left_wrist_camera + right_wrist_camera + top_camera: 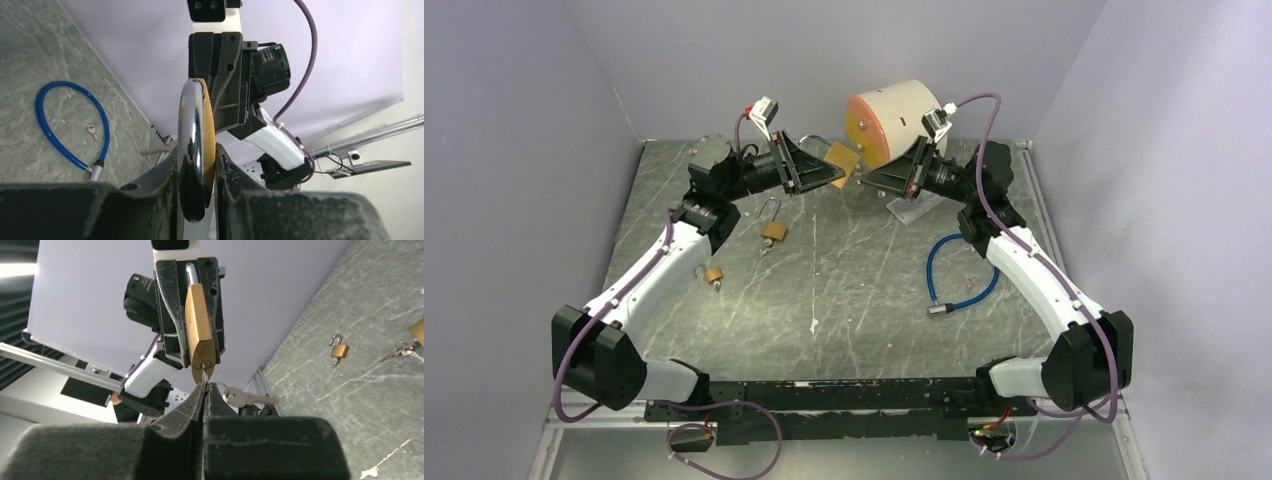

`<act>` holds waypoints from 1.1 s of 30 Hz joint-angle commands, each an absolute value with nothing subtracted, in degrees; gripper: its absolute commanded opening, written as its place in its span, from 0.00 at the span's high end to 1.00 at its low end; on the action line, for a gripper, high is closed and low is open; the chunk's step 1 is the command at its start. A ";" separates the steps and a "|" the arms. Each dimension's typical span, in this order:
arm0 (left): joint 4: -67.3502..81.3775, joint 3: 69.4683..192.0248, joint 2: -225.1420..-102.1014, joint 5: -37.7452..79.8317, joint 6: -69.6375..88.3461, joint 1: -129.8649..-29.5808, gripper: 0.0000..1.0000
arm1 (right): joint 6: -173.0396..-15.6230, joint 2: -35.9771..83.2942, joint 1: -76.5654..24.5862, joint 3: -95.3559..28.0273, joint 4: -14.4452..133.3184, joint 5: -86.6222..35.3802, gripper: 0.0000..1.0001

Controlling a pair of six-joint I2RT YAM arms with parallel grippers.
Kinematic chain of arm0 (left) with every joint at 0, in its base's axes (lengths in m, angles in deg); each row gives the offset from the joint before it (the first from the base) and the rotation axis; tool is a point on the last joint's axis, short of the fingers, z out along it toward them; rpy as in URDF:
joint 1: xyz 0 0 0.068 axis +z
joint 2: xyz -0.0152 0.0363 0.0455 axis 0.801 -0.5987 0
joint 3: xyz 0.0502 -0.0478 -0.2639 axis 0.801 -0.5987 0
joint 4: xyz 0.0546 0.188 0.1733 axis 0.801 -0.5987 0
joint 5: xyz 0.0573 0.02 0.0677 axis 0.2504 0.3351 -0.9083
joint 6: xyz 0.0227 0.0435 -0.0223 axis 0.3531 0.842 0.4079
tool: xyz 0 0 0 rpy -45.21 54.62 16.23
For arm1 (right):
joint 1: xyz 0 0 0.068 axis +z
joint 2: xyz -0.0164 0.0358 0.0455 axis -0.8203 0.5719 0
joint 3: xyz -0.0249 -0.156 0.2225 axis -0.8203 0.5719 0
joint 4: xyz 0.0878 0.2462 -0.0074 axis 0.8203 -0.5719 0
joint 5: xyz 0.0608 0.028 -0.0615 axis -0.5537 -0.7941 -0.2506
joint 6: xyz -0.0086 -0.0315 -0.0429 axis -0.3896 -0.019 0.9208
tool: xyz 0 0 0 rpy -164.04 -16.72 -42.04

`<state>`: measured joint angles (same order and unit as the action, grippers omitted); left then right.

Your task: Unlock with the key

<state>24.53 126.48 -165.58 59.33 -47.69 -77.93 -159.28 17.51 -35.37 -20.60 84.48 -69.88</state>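
Left arm point(659, 265) and right arm point(1036, 268): we record white shells between black joints, both starting at the black base rail point(824, 400). Purple cable point(314, 30) runs up each from the rail. Black fingers point(182, 412) are scuffed. Green light point(274, 48) on the wrist housing farthest from the rail.

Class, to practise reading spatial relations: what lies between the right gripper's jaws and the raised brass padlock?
A key, pinched by the right gripper, spans the gap, its tip at the keyhole of the padlock. The right wrist view shows it.
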 commanded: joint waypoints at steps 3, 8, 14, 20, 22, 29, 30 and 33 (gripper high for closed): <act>25.38 126.92 -163.11 59.90 -45.29 -81.32 0.97 | -156.42 15.00 -33.79 -22.60 83.61 -63.89 0.95; 29.06 125.75 -161.90 56.48 -46.15 -80.30 0.97 | -157.46 11.88 -34.02 -17.38 87.48 -66.72 0.69; 33.30 124.67 -161.42 55.91 -48.33 -79.35 0.98 | -157.03 10.19 -34.19 -16.32 87.24 -67.89 0.72; 38.35 123.71 -161.45 56.25 -50.52 -79.22 0.97 | -164.99 11.64 -34.19 -14.19 96.13 -69.31 0.94; 41.90 123.51 -161.96 57.81 -51.66 -79.23 0.97 | -169.06 12.51 -34.13 -13.47 99.19 -69.19 1.00; 53.01 122.50 -160.61 63.77 -43.46 -79.22 0.97 | -206.67 21.00 -32.67 -6.93 126.18 -67.98 1.00; 52.78 122.62 -159.77 64.06 -40.61 -79.24 0.98 | -212.99 22.79 -31.74 -5.48 132.35 -66.55 1.00; 50.27 123.58 -158.80 64.12 -32.11 -79.17 0.97 | -223.12 25.56 -28.16 -4.01 139.56 -63.92 1.00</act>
<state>40.57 120.62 -163.76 61.69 -42.72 -78.59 -195.74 22.17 -32.09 -6.30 121.55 -66.54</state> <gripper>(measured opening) 0.246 0.022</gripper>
